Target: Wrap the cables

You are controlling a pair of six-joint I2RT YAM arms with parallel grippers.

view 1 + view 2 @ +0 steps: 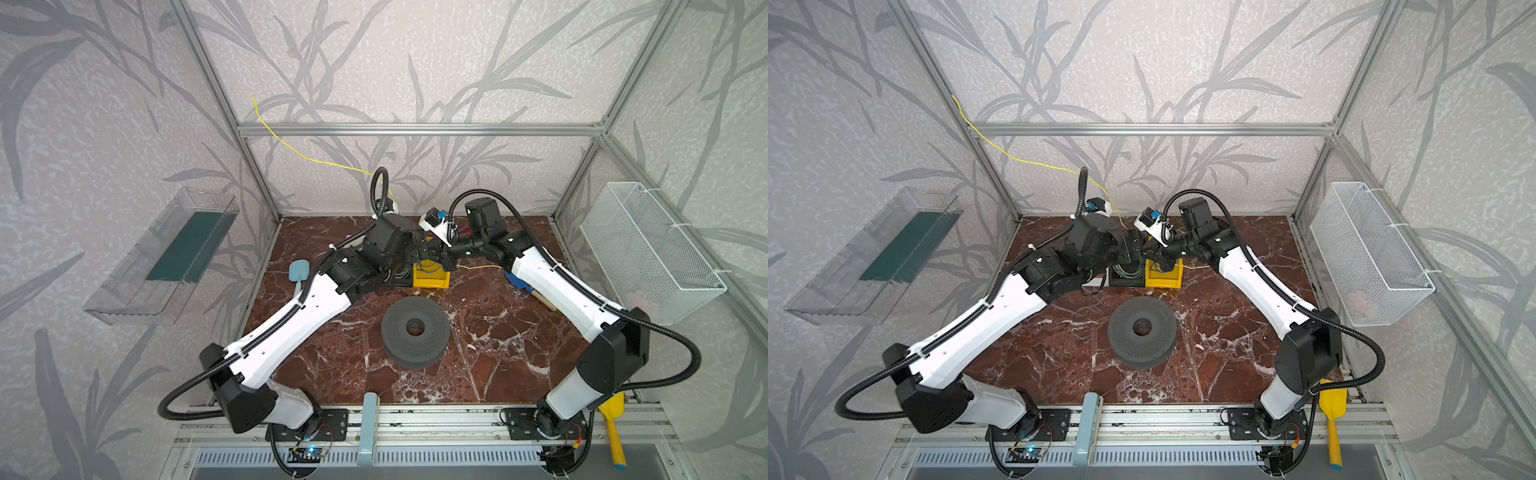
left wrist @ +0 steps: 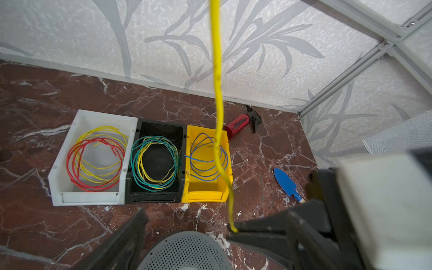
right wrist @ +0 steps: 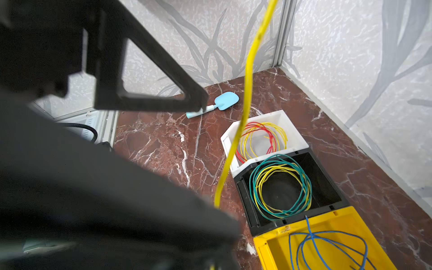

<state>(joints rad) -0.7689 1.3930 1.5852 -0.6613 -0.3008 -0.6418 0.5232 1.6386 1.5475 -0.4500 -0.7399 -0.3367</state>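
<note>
Hanging both pincers right over the yellow bin point(image 2: 203, 196), tips almost nose to nose. My right pincer point(image 2: 236, 231) is clamped fully closed with the yellow cable point(image 2: 218, 93) pinched at its tips. My left pincer point(image 2: 216, 214) is spread wide and holding nothing. The cable runs up through the gap between its fingers point(image 2: 126, 233), and I can't tell if it brushes one.

From that pinch the cable climbs nearly straight up over the bin. Then it leans away up and back toward my left arm's side of the bin, ending high in the air, well apart from it. So the long axis is one slanted line: low end at the bin, free end far off and high. In both top views there's also a short yellow bit point(image 1: 478, 266) on the tabletop point(image 1: 498, 332) just beside the bin on my right arm's side. It's probably the other tail, though I can't see it join up.

My read: a long loose length lies on the left pincer's side of the pinch, so that's the nearer one to regrab higher up and start curling a loop. Springy stuff, so it may whip around.
</note>
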